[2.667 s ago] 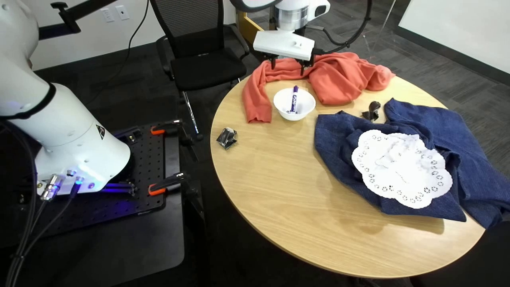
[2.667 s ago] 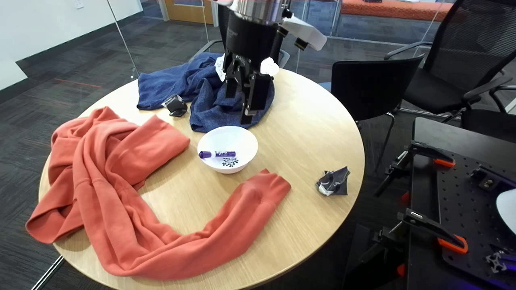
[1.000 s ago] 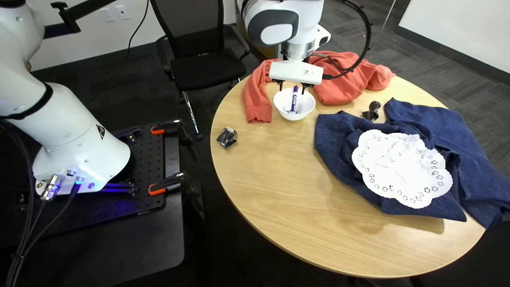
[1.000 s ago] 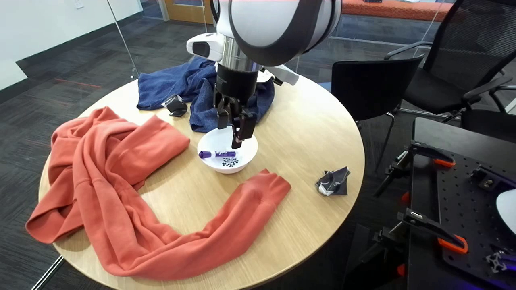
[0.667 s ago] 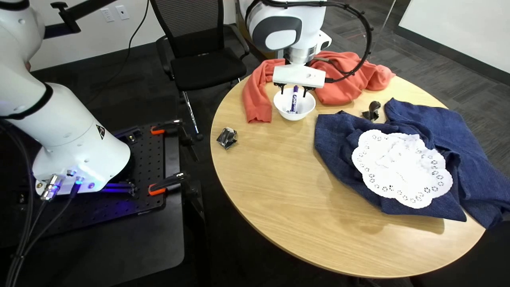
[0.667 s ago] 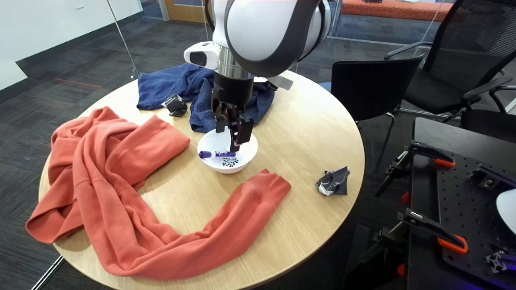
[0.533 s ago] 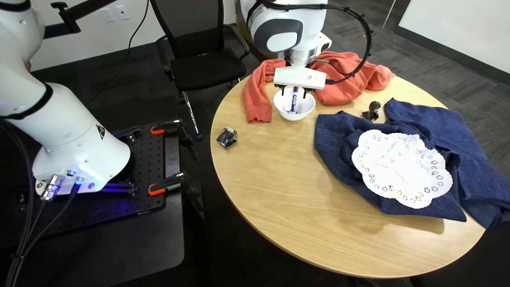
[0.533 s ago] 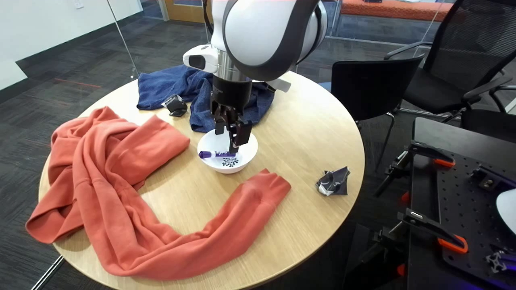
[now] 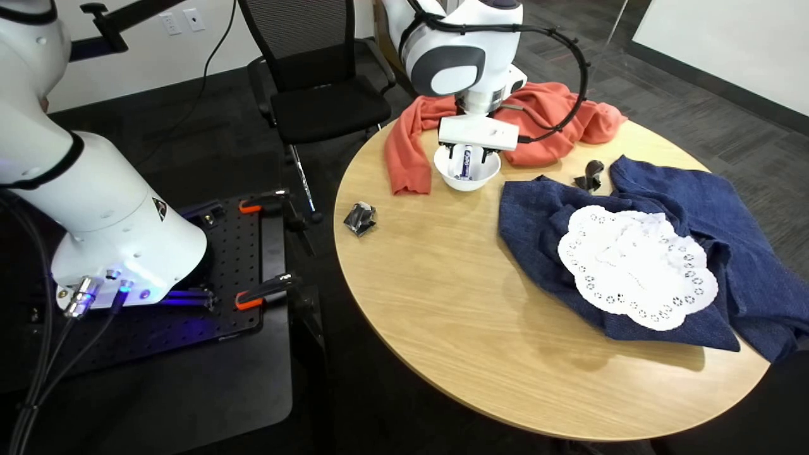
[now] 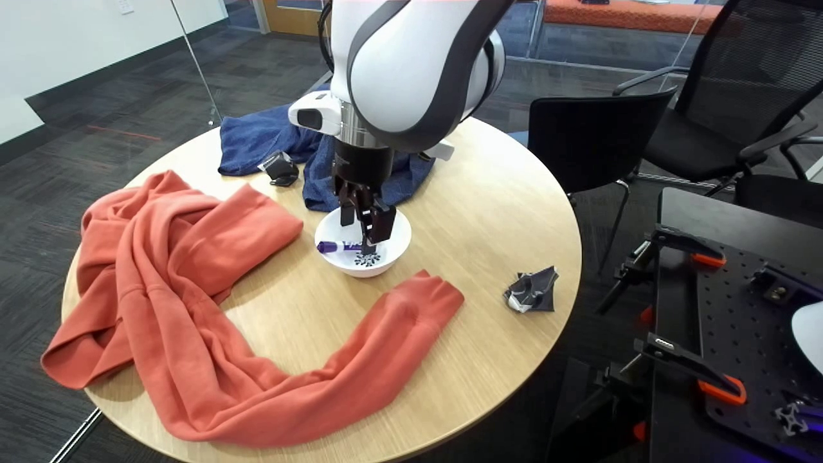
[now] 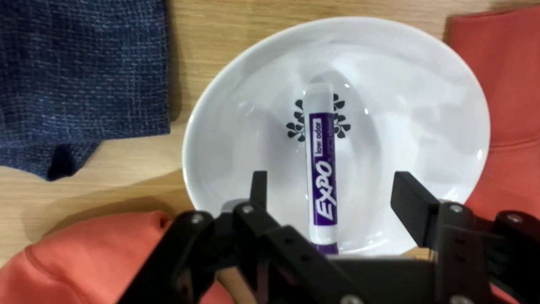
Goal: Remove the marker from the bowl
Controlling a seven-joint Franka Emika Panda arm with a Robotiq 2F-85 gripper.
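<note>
The marker (image 11: 322, 169) is a purple and white stick with lettering. It lies inside the white bowl (image 11: 426, 109), leaning on the wall with its purple cap toward the rim. The marker shows in both exterior views (image 9: 466, 165) (image 10: 335, 247), as does the bowl (image 9: 464, 184) (image 10: 363, 271). My gripper (image 11: 331, 185) is open, its two black fingers apart on either side of the marker, not touching it. In both exterior views the gripper (image 9: 468, 155) (image 10: 358, 235) reaches down into the bowl. The gripper hides the cap's end in the wrist view.
A red-orange sweater (image 10: 173, 251) curves round the bowl. A dark blue cloth (image 9: 543, 221) with a white lacy doily (image 9: 638, 272) lies on the round table (image 9: 442, 303). Small black objects lie on the table, a crumpled one (image 9: 361, 218) and a chunky one (image 10: 280, 168).
My gripper has moved over to the bowl and come down into it, around the marker, with its fingers still open. The marker and bowl have not moved.
</note>
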